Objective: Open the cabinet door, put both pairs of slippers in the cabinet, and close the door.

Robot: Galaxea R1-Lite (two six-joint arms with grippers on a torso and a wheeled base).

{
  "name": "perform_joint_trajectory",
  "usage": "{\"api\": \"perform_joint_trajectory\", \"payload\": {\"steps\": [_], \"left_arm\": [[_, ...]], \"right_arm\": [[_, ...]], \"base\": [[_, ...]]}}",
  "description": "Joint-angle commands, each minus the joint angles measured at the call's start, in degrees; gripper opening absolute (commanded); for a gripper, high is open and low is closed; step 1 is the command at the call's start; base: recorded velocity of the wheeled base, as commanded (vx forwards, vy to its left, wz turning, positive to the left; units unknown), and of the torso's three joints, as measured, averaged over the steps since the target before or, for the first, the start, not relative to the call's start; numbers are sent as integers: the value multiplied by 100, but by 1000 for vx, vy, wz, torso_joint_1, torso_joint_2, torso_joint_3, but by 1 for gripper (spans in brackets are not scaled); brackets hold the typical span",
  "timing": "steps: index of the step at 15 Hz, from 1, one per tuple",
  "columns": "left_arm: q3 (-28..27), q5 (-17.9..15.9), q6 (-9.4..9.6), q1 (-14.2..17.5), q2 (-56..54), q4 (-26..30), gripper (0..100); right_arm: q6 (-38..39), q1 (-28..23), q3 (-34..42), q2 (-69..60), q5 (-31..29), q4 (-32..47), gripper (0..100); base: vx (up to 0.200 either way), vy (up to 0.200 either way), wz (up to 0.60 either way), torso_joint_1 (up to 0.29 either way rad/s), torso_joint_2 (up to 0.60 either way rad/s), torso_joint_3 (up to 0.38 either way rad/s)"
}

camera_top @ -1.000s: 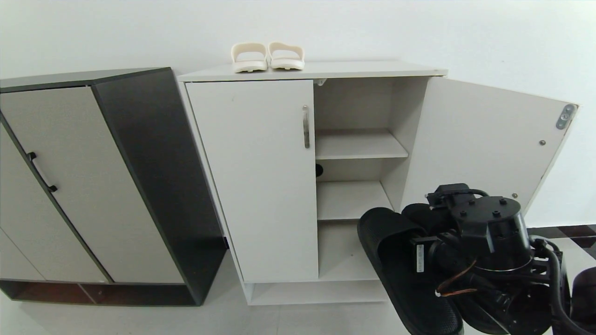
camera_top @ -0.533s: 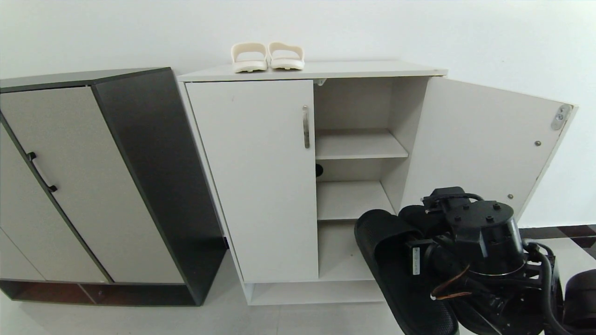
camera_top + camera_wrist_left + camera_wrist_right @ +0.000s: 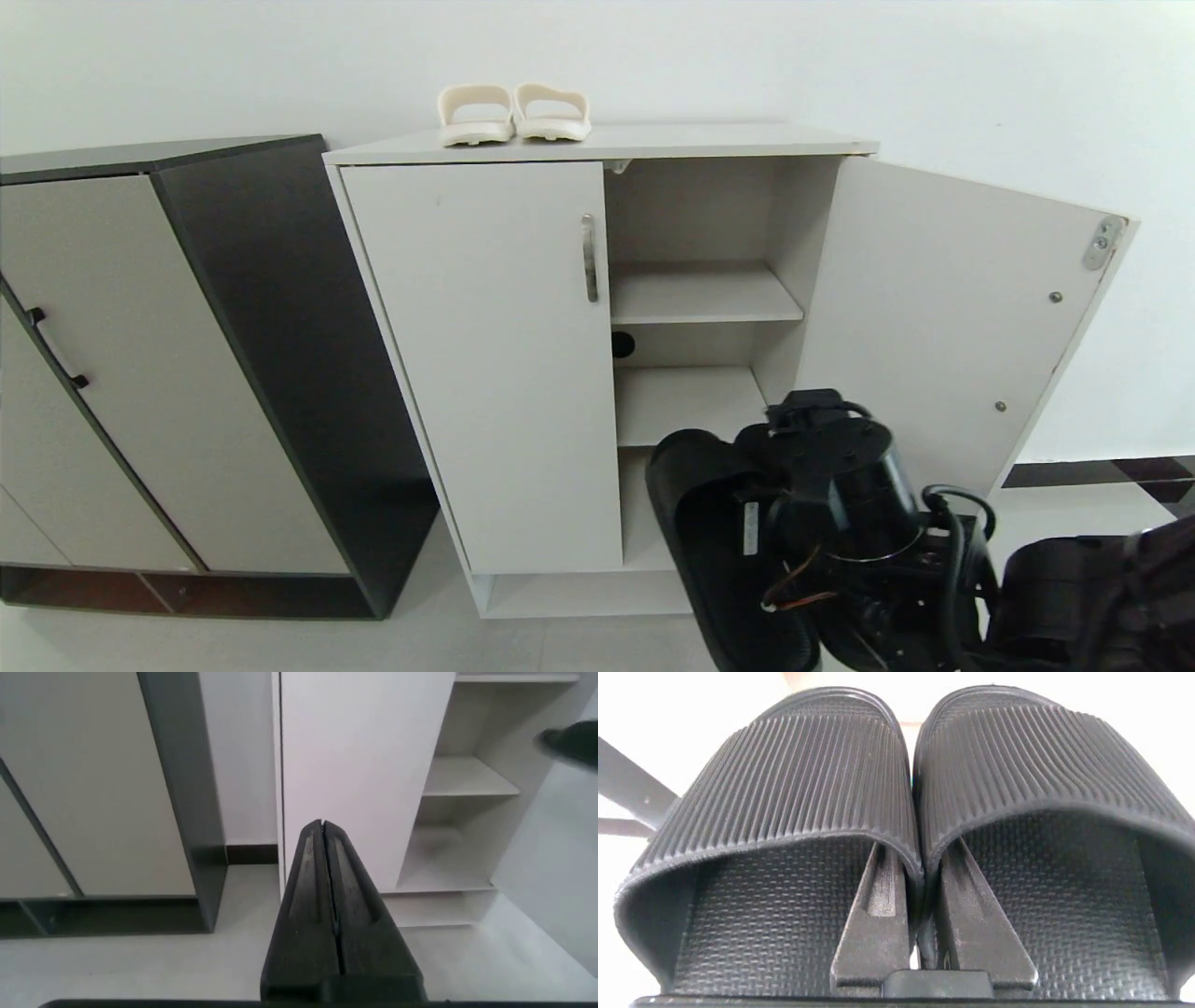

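You are pinching both black slippers [image 3: 822, 775] by adjoining walls in the right gripper [image 3: 915, 863] to shelve them together; left gripper [image 3: 323, 835] closed, empty.

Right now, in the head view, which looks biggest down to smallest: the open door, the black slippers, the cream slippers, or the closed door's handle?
1. Open door
2. Black slippers, though being near the camera makes them look bigger
3. Cream slippers
4. Handle
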Motion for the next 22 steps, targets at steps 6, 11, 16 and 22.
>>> {"api": "perform_joint_trajectory", "payload": {"steps": [6,11,16,22], "left_arm": [[0,2,5,7,11,-4,0],[0,-7,5,7,11,-4,0],[0,-7,5,7,11,4,0],[0,11,-3,7,11,-4,0]], "right_arm": [[58,79,-403,607,-315,-29,0],[14,88,-500,748,-605,-117,0],[-812,71,-78,765,-763,-1462,0],[-1269,150,555,581,-1053,-2420,0]], "base": [[0,0,0,1,0,-21],[0,0,0,4,0,-186],[0,0,0,6,4,-198],[0,0,0,5,4,-176]]}}
